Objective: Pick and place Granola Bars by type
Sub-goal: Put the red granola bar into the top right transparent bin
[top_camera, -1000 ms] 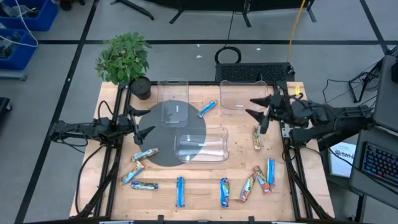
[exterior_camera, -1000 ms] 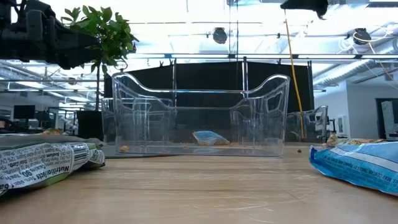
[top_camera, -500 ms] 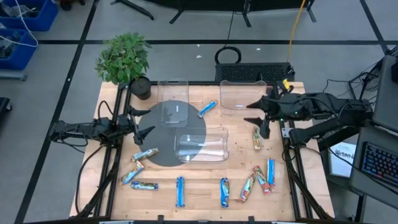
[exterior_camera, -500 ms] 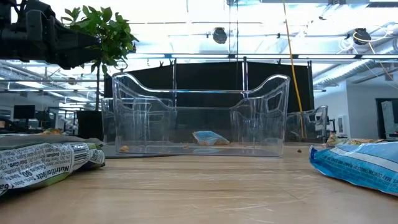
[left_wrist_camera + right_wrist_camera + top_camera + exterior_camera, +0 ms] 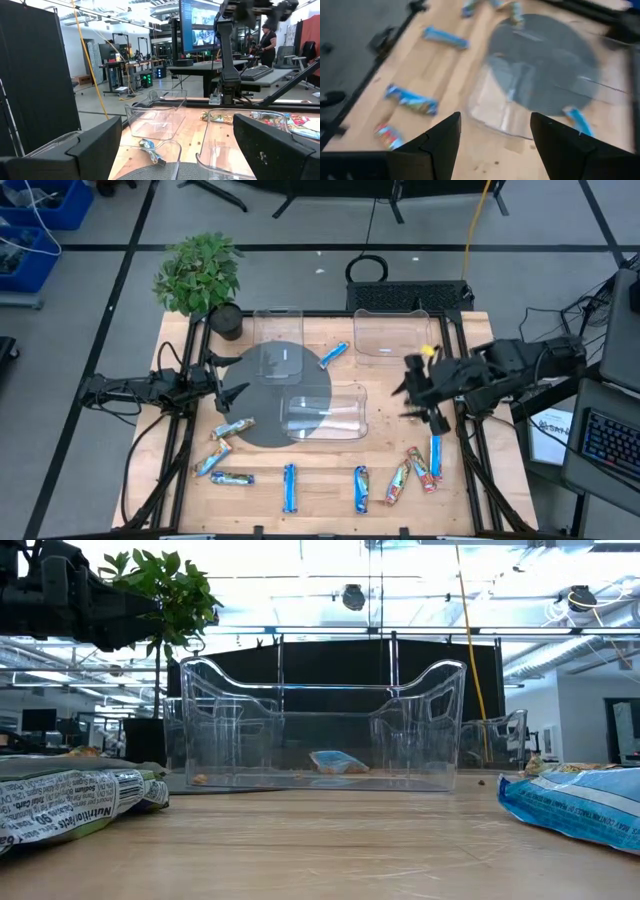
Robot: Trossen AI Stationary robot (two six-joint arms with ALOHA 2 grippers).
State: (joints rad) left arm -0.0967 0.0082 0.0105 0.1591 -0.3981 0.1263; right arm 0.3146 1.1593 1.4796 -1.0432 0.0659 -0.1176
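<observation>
Granola bars lie flat on the wooden table: a blue one (image 5: 334, 354) between the far bins, tan-gold ones (image 5: 232, 428) and a blue one (image 5: 212, 463) at the near left, a multicolour one (image 5: 232, 478), blue ones (image 5: 289, 487) (image 5: 361, 488) along the near edge, and multicolour and blue ones (image 5: 420, 468) at the near right. My right gripper (image 5: 416, 402) (image 5: 492, 132) hangs open above the table's right side, just right of the middle bin. My left gripper (image 5: 235, 393) (image 5: 177, 150) waits open at the left edge of the grey mat.
Three clear plastic bins stand on the table: two at the far side (image 5: 278, 340) (image 5: 392, 335) and one in the middle (image 5: 325, 410), partly on a round dark grey mat (image 5: 262, 385). A potted plant (image 5: 200, 275) stands at the far left corner. A person (image 5: 264, 35) shows in the room beyond.
My right gripper has travelled from beside the far right bin toward the table's near edge and has turned. It now hangs over the spot on the table's right side where a bar lay in view before. Its fingers stay open. The bars and bins have not moved.
</observation>
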